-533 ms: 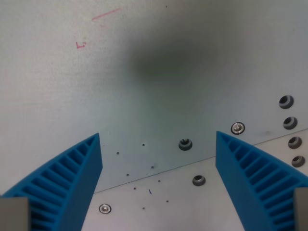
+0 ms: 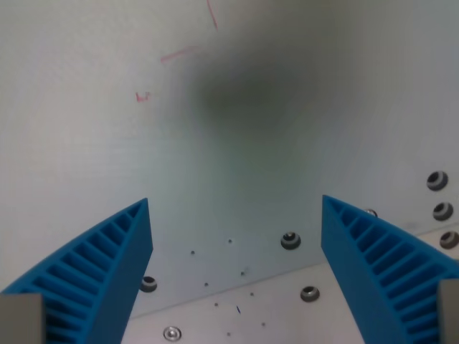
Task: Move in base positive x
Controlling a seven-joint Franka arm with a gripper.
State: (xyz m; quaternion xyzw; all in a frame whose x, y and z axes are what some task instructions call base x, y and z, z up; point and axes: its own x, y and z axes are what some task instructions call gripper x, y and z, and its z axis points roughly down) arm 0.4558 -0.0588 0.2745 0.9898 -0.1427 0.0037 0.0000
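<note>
— What's on the table?
— Red pen marks toward the wrist view's upper left, then a dark blurred shadow in the middle. Lower down, bolts sit along a seam, with more bolt holes at the right edge.
— And the gripper?
— Its blue fingers are spread wide apart, holding nothing, hovering above the seam.

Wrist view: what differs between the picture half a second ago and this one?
The whole scene has slid down and toward the wrist view's right, so the camera moved, not the things: the red marks sit lower, a new red stroke shows at the top, and the bolts and the seam lie lower. The gripper is open as before, holding nothing.
</note>
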